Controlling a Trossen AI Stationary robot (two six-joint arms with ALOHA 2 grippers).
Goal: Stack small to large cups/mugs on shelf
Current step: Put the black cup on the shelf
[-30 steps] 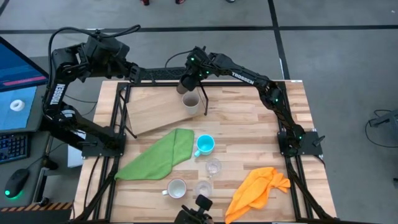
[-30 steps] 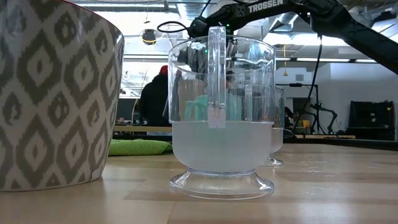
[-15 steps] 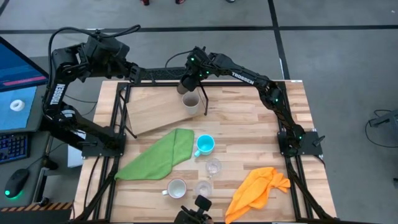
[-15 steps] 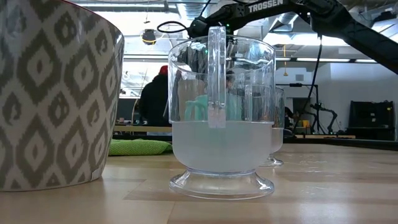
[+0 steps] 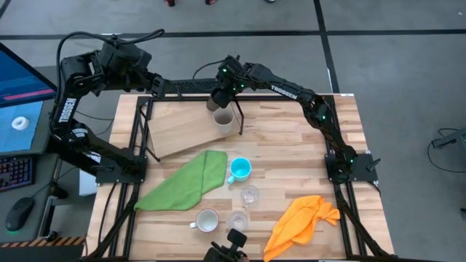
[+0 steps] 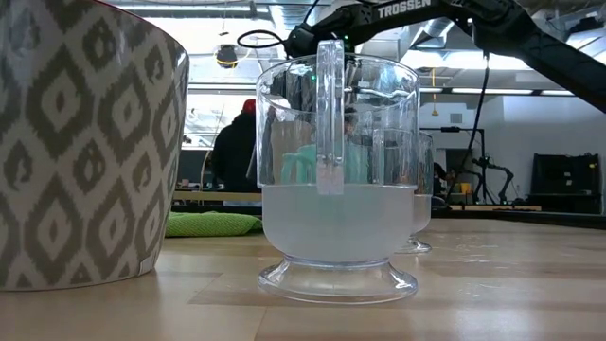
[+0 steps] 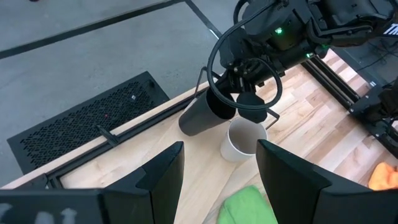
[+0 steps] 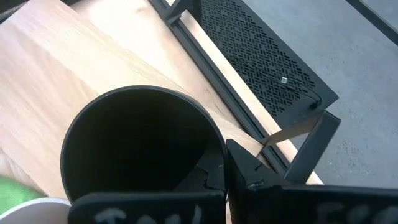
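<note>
My right gripper is at the table's far edge, shut on a black cup. The cup is tilted, just above and beside the grey-beige cup, which stands upright at the right end of the shelf. My left gripper stands open, raised beyond the table's far left corner, touching nothing. On the table nearer me stand a blue mug, a white mug and two clear glasses. My right gripper holds the black cup by its rim wall, one finger inside the mouth and one outside. The fingers slant down from the table's right side. The cup hangs tilted, its mouth toward the gripper; I cannot tell whether its base touches the shelf.
A green cloth lies left of the blue mug and an orange cloth lies near the front right. A black metal frame runs along the table's far edge. In the low view a patterned mug and a glass block most of the scene.
</note>
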